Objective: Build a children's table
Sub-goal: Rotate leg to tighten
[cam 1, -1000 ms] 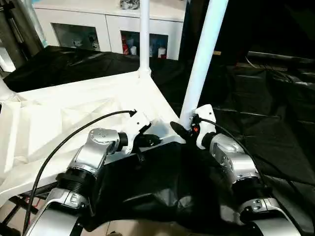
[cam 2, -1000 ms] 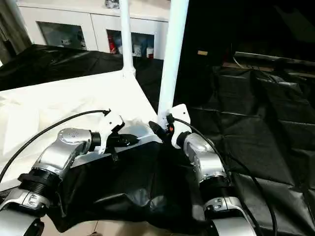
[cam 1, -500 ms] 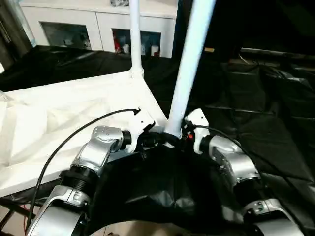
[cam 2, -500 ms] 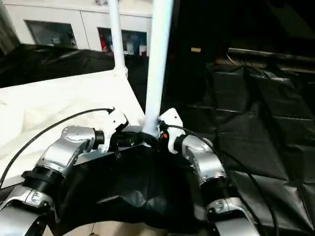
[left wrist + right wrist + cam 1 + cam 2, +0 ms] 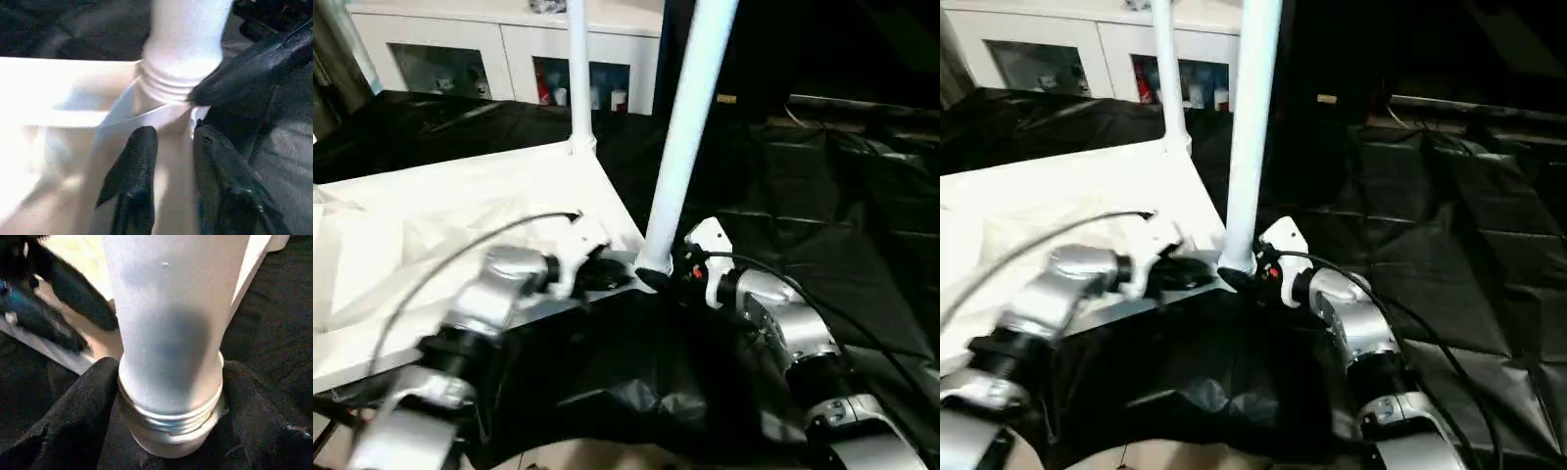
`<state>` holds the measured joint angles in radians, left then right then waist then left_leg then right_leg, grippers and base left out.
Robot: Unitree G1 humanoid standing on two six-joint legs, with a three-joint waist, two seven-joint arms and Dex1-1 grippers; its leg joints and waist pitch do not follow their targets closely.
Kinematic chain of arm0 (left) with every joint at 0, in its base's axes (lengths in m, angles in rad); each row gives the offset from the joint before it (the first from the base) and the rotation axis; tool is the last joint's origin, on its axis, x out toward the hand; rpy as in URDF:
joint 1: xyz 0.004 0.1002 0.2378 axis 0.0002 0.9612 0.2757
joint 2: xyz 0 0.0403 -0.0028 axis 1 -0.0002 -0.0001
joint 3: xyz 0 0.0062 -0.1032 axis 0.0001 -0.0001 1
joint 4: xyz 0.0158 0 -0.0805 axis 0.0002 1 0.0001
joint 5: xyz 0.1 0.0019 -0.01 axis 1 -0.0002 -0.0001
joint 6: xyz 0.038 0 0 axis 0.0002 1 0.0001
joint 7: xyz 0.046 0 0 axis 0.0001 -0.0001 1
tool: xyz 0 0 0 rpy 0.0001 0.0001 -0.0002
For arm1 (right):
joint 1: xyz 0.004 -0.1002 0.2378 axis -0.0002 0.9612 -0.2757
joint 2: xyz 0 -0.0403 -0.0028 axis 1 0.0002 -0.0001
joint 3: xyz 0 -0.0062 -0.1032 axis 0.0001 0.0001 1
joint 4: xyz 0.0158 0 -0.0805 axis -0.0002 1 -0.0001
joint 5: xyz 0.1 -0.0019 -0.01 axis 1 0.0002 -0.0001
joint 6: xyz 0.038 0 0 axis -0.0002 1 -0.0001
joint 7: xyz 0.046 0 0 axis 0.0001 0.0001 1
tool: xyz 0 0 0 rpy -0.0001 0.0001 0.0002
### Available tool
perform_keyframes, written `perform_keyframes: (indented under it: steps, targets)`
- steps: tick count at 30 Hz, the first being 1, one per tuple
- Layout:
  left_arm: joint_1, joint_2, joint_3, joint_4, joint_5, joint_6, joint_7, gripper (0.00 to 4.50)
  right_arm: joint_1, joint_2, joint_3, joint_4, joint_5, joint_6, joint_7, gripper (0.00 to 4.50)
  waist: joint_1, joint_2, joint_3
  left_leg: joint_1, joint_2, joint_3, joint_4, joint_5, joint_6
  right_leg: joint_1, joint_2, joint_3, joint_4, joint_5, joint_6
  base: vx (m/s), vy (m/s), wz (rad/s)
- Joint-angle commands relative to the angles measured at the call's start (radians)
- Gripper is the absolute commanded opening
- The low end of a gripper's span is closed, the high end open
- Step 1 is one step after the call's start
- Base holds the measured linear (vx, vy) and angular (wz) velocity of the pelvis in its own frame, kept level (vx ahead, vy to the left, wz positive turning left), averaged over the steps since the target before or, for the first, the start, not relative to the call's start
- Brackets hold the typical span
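The white tabletop (image 5: 460,215) lies underside up on black cloth. A far leg (image 5: 578,69) stands upright at its far corner. The near leg (image 5: 690,127) rises, slightly tilted, from the near right corner, with its threaded end (image 5: 166,431) at the socket. My right gripper (image 5: 656,277) is shut on this leg's base, one black finger (image 5: 83,401) on each side. My left gripper (image 5: 173,134) hovers at the tabletop's rim beside that corner, fingers (image 5: 139,161) apart and holding nothing. In the left eye view the left gripper (image 5: 607,272) and its arm are blurred.
A white cabinet with glass doors (image 5: 489,49) stands behind the work. Black cloth (image 5: 822,196) covers the surface to the right and bunches in folds (image 5: 607,392) below the near tabletop edge. Black cables run over both forearms.
My left gripper has opened and its arm is in motion, drawing back. The right gripper brought the near leg's base in to the tabletop's corner. The camera view has also shifted.
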<state>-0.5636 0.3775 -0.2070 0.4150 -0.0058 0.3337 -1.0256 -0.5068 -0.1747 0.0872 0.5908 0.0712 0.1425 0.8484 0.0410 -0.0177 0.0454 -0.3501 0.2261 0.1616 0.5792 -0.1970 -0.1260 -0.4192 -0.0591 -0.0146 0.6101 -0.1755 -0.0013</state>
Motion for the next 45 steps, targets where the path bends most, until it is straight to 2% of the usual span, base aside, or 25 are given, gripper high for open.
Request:
perform_keyframes:
  steps: [1, 3, 7, 9, 12, 16, 20, 25, 26, 31, 34, 35, 39, 40, 42, 45]
  targets:
    - [0.016, 0.005, 0.000, -0.023, -0.007, 0.022, -0.018, 1.53, 0.013, -0.011, 0.008, -0.025, 0.005, 0.006, 0.012, 3.56, 0.003, 0.006, -0.058, -0.004, -0.009, 0.018, -0.065, -0.164, 0.034, 0.061, -0.043, 0.020, -0.063, -0.127, -0.239, 0.000, 0.000, 0.00]
    - [0.033, 0.021, -0.008, -0.028, -0.010, 0.033, -0.033, 1.53, 0.017, -0.018, 0.009, -0.028, 0.007, 0.006, 0.016, 3.56, 0.005, 0.006, -0.060, -0.004, -0.010, 0.019, -0.063, -0.143, 0.035, 0.062, -0.042, 0.020, -0.060, -0.094, -0.246, 0.000, 0.000, 0.00]
    - [0.046, 0.030, -0.013, -0.039, -0.023, 0.047, -0.050, 1.53, 0.019, -0.022, 0.011, -0.028, 0.010, 0.007, 0.017, 3.56, 0.005, 0.006, -0.059, -0.003, -0.010, 0.019, -0.063, -0.146, 0.038, 0.062, -0.043, 0.020, -0.058, -0.085, -0.250, 0.000, 0.000, 0.00]
    - [0.056, 0.024, 0.003, -0.070, -0.064, 0.091, -0.060, 1.53, 0.016, -0.024, 0.011, -0.020, 0.010, 0.005, 0.018, 3.56, 0.006, 0.005, -0.059, -0.003, -0.010, 0.020, -0.063, -0.151, 0.035, 0.061, -0.043, 0.020, -0.059, -0.096, -0.252, 0.000, 0.000, 0.00]
    - [0.061, 0.030, -0.005, -0.071, -0.054, 0.093, -0.057, 1.53, 0.013, -0.024, 0.012, -0.016, 0.009, 0.004, 0.018, 3.56, 0.006, 0.004, -0.058, -0.002, -0.011, 0.020, -0.064, -0.164, 0.034, 0.060, -0.042, 0.020, -0.063, -0.122, -0.244, 0.000, 0.000, 0.00]
    - [0.059, 0.031, -0.008, -0.055, -0.046, 0.085, -0.048, 1.53, 0.012, -0.025, 0.015, -0.016, 0.007, 0.003, 0.018, 3.56, 0.007, 0.004, -0.059, -0.003, -0.011, 0.019, -0.063, -0.151, 0.034, 0.062, -0.042, 0.020, -0.061, -0.113, -0.239, 0.000, 0.000, 0.00]
    - [0.058, 0.038, -0.006, -0.046, -0.050, 0.083, -0.042, 1.25, 0.011, -0.027, 0.021, -0.014, 0.006, -0.001, 0.020, 3.56, 0.007, 0.003, -0.060, -0.004, -0.012, 0.019, -0.062, -0.132, 0.038, 0.064, -0.042, 0.019, -0.057, -0.081, -0.245, 0.000, 0.000, 0.00]
    - [0.060, 0.043, -0.007, -0.042, -0.057, 0.088, -0.053, 0.86, 0.009, -0.031, 0.025, -0.008, 0.003, -0.008, 0.024, 3.56, 0.007, 0.004, -0.060, -0.002, -0.012, 0.020, -0.062, -0.140, 0.038, 0.063, -0.042, 0.019, -0.058, -0.092, -0.244, 0.000, 0.000, 0.00]
    - [0.059, 0.045, -0.010, -0.039, -0.056, 0.088, -0.057, 0.59, 0.008, -0.033, 0.028, -0.006, -0.001, -0.011, 0.027, 3.56, 0.008, 0.005, -0.060, -0.002, -0.012, 0.020, -0.061, -0.138, 0.038, 0.062, -0.042, 0.019, -0.058, -0.088, -0.245, 0.000, 0.000, 0.00]
    - [0.055, 0.059, -0.036, -0.023, -0.038, 0.070, -0.078, 0.31, -0.008, -0.049, 0.034, 0.007, -0.005, -0.025, 0.042, 3.56, 0.009, 0.007, -0.062, -0.002, -0.012, 0.019, -0.060, -0.139, 0.039, 0.064, -0.041, 0.019, -0.057, -0.077, -0.248, 0.000, 0.000, 0.00]
    - [0.057, 0.072, -0.057, -0.020, -0.024, 0.054, -0.098, 0.02, -0.018, -0.054, 0.026, 0.014, 0.011, -0.005, 0.063, 3.56, 0.009, 0.006, -0.062, -0.003, -0.012, 0.018, -0.060, -0.138, 0.043, 0.065, -0.041, 0.018, -0.056, -0.072, -0.250, 0.000, 0.000, 0.00]
    - [0.058, 0.077, -0.062, -0.017, -0.023, 0.046, -0.108, 0.00, -0.024, -0.059, 0.021, 0.011, 0.026, 0.016, 0.083, 3.84, 0.008, 0.005, -0.062, -0.003, -0.012, 0.019, -0.060, -0.132, 0.045, 0.066, -0.041, 0.019, -0.054, -0.061, -0.253, 0.000, 0.000, 0.00]
    - [0.057, 0.081, -0.063, -0.019, -0.031, 0.036, -0.128, 0.00, -0.026, -0.071, 0.030, 0.000, 0.036, 0.024, 0.113, 4.16, 0.009, 0.005, -0.063, -0.003, -0.012, 0.020, -0.058, -0.127, 0.049, 0.066, -0.041, 0.019, -0.053, -0.050, -0.260, 0.000, 0.000, 0.00]
    - [0.065, 0.086, -0.061, -0.041, -0.059, 0.017, -0.172, 0.00, -0.018, -0.090, 0.053, -0.022, 0.026, 0.015, 0.151, 4.28, 0.010, 0.004, -0.062, -0.002, -0.012, 0.020, -0.058, -0.128, 0.049, 0.066, -0.042, 0.018, -0.054, -0.057, -0.260, 0.000, 0.000, 0.00]
    - [0.077, 0.095, -0.066, -0.076, -0.091, 0.010, -0.228, 0.00, 0.000, -0.116, 0.083, -0.062, 0.024, 0.007, 0.215, 4.28, 0.011, 0.004, -0.061, -0.002, -0.011, 0.020, -0.058, -0.134, 0.052, 0.065, -0.042, 0.018, -0.054, -0.064, -0.261, 0.000, 0.000, 0.00]
    - [0.081, 0.102, -0.077, -0.088, -0.098, 0.010, -0.250, 0.00, 0.012, -0.131, 0.098, -0.094, 0.033, 0.016, 0.263, 4.28, 0.017, 0.005, -0.061, -0.001, -0.008, 0.021, -0.059, -0.142, 0.056, 0.063, -0.042, 0.018, -0.054, -0.072, -0.258, 0.000, 0.000, 0.00]
